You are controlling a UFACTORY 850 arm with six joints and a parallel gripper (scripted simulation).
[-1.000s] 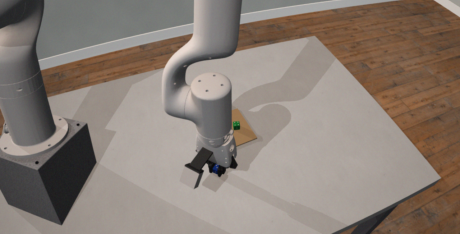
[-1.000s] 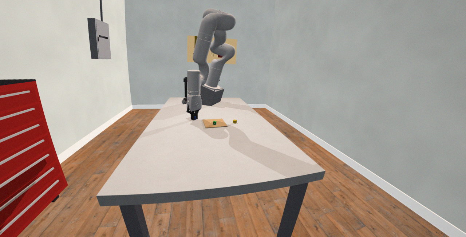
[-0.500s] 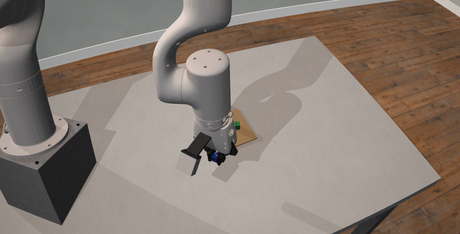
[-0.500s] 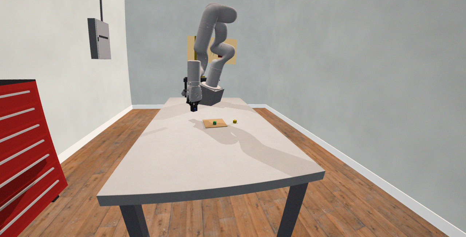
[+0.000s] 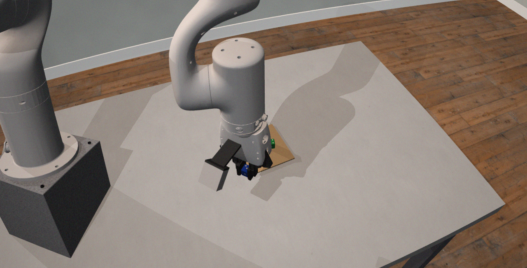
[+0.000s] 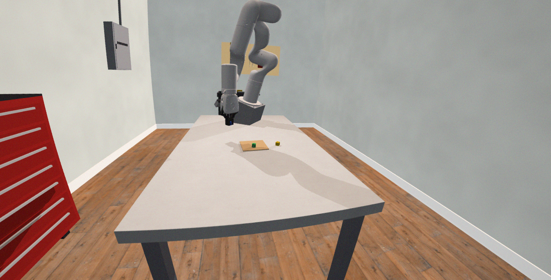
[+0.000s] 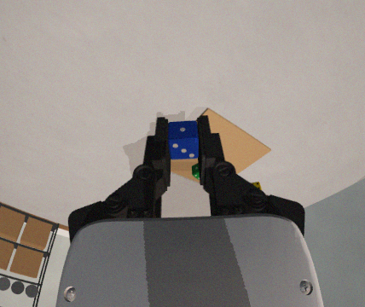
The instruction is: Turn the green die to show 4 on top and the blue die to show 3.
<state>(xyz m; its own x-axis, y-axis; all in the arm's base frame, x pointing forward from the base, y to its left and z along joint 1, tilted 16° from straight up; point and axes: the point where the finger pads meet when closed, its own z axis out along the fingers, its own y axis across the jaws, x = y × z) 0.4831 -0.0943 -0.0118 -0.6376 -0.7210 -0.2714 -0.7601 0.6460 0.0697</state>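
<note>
My gripper [image 5: 246, 171] [image 6: 229, 122] [image 7: 182, 131] is shut on the blue die [image 5: 244, 170] [image 7: 183, 147] and holds it in the air above the table. In the wrist view the blue die shows a three-pip face and a one-pip face. The green die [image 5: 272, 143] [image 6: 253, 145] [image 7: 196, 171] sits on the tan mat [image 5: 283, 152] [image 6: 261, 147] [image 7: 246, 149]; the arm and fingers partly hide it and the mat. The yellow die [image 6: 277, 143] [image 7: 257, 186] lies on the table beside the mat; it is hidden in the top view. Pips on the green and yellow dice are too small to read surely.
The robot's base block [image 5: 55, 207] [image 6: 248, 113] stands at the far end of the table [image 5: 368, 192] [image 6: 215, 201]. A red drawer cabinet [image 6: 30, 162] stands beside the table on the floor. The arm's shadow falls across the table.
</note>
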